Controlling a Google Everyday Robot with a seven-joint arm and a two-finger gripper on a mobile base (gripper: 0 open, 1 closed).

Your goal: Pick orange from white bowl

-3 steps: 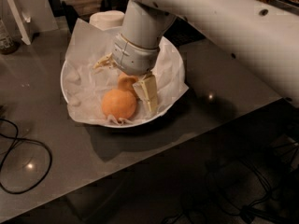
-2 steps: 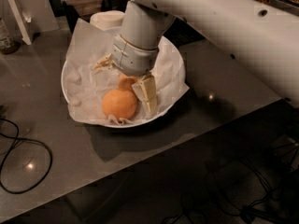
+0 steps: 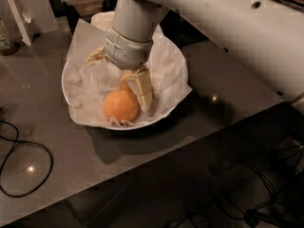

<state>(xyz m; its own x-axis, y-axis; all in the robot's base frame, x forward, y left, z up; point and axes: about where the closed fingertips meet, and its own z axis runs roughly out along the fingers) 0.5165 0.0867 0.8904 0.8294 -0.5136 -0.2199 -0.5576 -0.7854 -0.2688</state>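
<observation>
Far left, a thin black looped cable (image 3: pixel 51 163) lies on the grey bench (image 3: pixel 71 184); next, the wide white paper-lined bowl (image 3: pixel 64 87); the round orange (image 3: pixel 121 106) sits at its front, low beside the right finger (image 3: pixel 142 90) of the cream end effector (image 3: pixel 118 80), fingers spread, gripping nothing; the white arm (image 3: pixel 247 37) stretches right.

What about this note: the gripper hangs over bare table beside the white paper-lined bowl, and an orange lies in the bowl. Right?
Not quite. The camera view shows the gripper down inside the bowl, next to the orange, not over bare table beside it. The rest holds: the bowl is white, paper-lined, with an orange in it.
</observation>
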